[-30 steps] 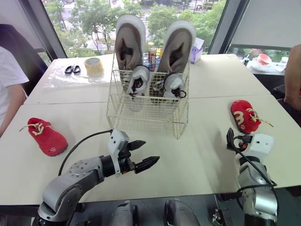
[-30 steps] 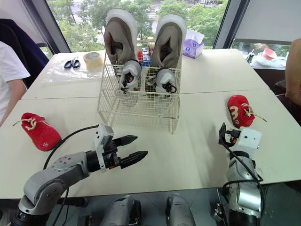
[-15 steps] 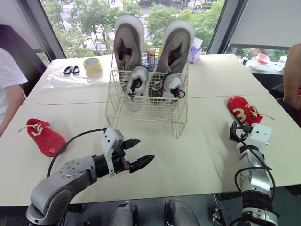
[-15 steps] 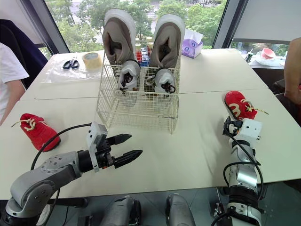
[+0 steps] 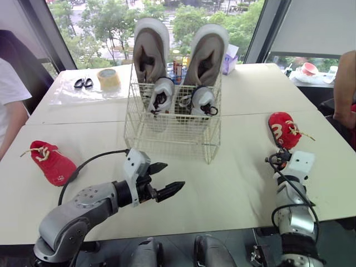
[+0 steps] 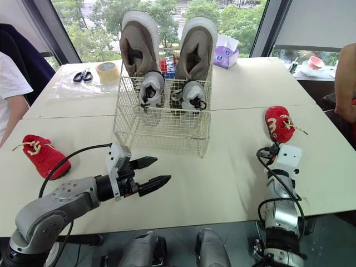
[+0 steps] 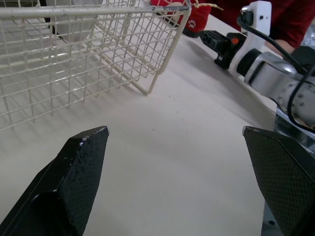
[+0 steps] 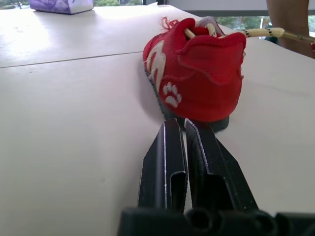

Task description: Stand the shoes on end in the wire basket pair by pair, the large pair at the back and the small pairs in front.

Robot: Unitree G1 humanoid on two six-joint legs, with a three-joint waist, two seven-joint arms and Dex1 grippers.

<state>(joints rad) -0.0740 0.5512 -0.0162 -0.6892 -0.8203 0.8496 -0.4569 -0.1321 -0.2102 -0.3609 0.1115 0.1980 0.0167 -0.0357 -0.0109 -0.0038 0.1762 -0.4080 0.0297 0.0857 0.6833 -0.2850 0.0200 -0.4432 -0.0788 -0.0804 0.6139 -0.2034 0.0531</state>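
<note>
Where the table (image 5: pixel 233 178) spreads across the lower frame, we see the wire basket (image 5: pixel 172 136) upper centre, with the large grey pair (image 5: pixel 149 53) on end at its back and a small white pair (image 5: pixel 162 93) in front. One red shoe (image 5: pixel 53 162) lies mid-left, the other red shoe (image 5: pixel 282 129) mid-right. Our left gripper (image 5: pixel 173 175), lower centre-left, gapes apart. Our right gripper (image 8: pixel 179 123) is pressed together just behind the right-hand shoe's heel.

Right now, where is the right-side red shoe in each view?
Left eye view: red shoe at right, beyond the right hand.
Right eye view: red shoe, same place.
Left wrist view: red shoe behind the wire basket corner.
Right wrist view: red shoe ahead of shut fingers.
Shared landmark: right hand.
</note>
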